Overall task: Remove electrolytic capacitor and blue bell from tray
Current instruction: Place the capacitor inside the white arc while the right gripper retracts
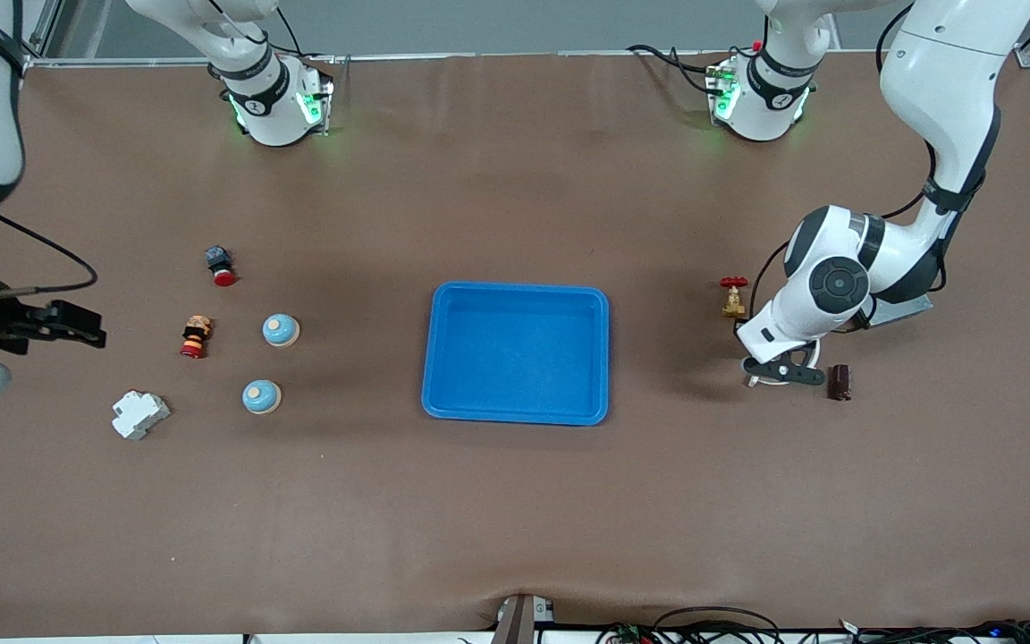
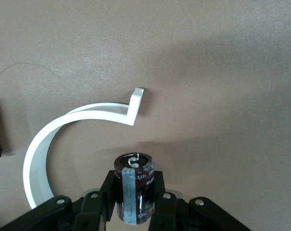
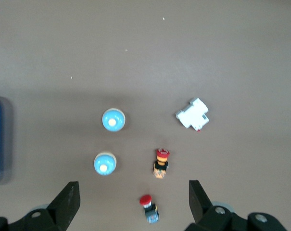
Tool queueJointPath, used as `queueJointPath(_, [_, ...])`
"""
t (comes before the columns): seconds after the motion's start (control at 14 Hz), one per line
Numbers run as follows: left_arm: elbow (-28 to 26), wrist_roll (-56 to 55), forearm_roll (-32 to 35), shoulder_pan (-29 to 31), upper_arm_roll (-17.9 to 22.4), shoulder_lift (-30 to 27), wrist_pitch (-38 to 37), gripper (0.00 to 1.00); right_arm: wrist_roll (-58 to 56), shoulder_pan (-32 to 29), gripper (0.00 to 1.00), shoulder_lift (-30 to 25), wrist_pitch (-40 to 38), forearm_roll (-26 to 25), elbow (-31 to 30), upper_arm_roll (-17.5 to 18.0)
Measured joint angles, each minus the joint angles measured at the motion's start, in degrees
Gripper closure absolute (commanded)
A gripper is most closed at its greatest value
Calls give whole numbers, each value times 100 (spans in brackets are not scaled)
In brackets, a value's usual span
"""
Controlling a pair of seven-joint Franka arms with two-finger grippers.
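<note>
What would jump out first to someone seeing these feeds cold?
The bright blue tray sits mid-table. Toward the left arm's end, the left gripper is shut on a dark capacitor, low over the table by a curved white strip, with a red-handled brass valve nearby. Toward the right arm's end, the right gripper hangs open above two blue bells, two red push buttons and a white breaker.

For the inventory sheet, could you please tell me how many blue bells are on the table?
2. One blue bell lies farther from the front camera, the second bell nearer, both between the blue tray and the right arm's end.
</note>
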Motion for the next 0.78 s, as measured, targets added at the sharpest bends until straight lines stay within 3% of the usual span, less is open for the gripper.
queueJointPath(0.64, [-9, 1, 10, 156, 2, 145, 165, 100, 203, -218, 0, -481, -601, 187, 31, -67])
queueJointPath(0.71, [-9, 1, 11, 159, 2, 145, 166, 93, 258, -218, 0, -483, -656, 273, 31, -67])
queueJointPath(0.78, [-9, 1, 11, 159, 2, 145, 166, 77, 288, -218, 0, -484, -672, 319, 31, -66])
